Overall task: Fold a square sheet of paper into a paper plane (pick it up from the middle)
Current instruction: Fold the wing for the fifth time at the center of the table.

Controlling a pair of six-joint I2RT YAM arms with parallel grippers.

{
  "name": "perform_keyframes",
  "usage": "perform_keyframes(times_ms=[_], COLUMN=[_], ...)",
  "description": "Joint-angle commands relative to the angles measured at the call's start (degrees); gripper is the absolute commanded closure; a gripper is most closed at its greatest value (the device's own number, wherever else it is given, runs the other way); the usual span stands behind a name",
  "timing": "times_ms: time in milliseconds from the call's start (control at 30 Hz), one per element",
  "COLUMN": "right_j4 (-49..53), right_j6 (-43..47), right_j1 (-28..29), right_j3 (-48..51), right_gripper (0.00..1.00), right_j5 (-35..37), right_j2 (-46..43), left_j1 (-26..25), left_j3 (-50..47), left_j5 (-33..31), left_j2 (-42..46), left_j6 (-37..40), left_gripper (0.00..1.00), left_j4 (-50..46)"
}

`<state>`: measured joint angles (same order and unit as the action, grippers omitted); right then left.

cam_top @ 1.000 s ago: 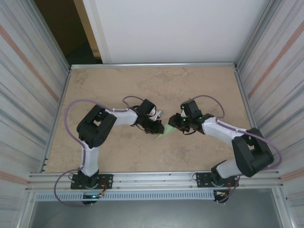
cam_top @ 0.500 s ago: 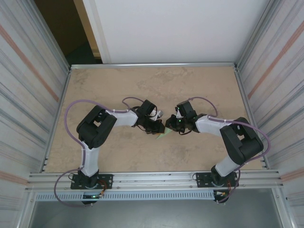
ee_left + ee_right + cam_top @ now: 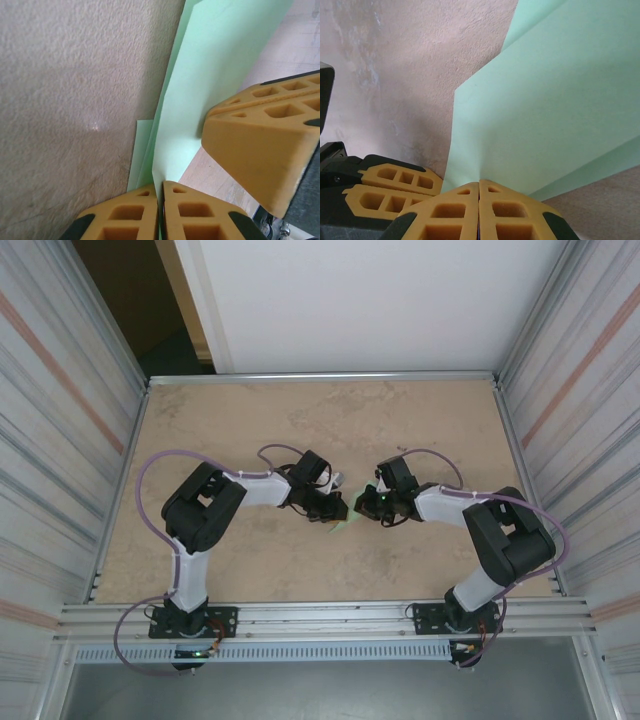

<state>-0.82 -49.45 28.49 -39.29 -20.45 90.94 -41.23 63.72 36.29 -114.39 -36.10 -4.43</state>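
Note:
The pale green paper plane is a small folded piece with a pointed tip, held just above the table's middle between both grippers. My left gripper is shut on it; in the left wrist view its fingertips pinch a creased edge of the paper. My right gripper is shut on the paper from the other side, with its tips closed on a broad green panel. The two grippers nearly touch: the right one's finger looms beside the left, and the left one's fingers sit beside the right.
The tan stone-patterned tabletop has a metal rail at the back and corrugated walls on both sides. Purple cables loop off each arm. There is free room around the centre.
My right gripper has moved down to the paper and shut on it, its elbow swinging inward. The left gripper has stayed shut on the paper in place.

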Motion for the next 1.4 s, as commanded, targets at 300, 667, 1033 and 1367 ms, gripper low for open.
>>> perform_keyframes(times_ms=[300,667,1033,1367], right_j4=[1.97,2.62,5.52,11.15], right_j6=[-0.77,-1.69,-1.23,11.73], right_j1=[0.35,-0.61,-0.72,-1.27], right_j3=[-0.62,-0.01,-0.76,-9.01], right_gripper=[0.92,0.92,0.92,0.92], right_j5=[1.63,2.26,2.67,-4.57], right_j2=[1.38,2.56,4.86,9.76], left_j1=[-0.69,-0.60,0.57,1.68], left_j3=[-1.70,-1.77,-2.44,-9.65], left_j5=[-3.42,-2.80,-3.10,-11.89], left_j2=[-1.80,-1.63,2.45,16.40], left_j6=[0.12,0.59,0.93,2.26], left_gripper=[0.89,0.85,0.83,0.79], left_j4=[-2.47,-2.45,-2.93,3.97])
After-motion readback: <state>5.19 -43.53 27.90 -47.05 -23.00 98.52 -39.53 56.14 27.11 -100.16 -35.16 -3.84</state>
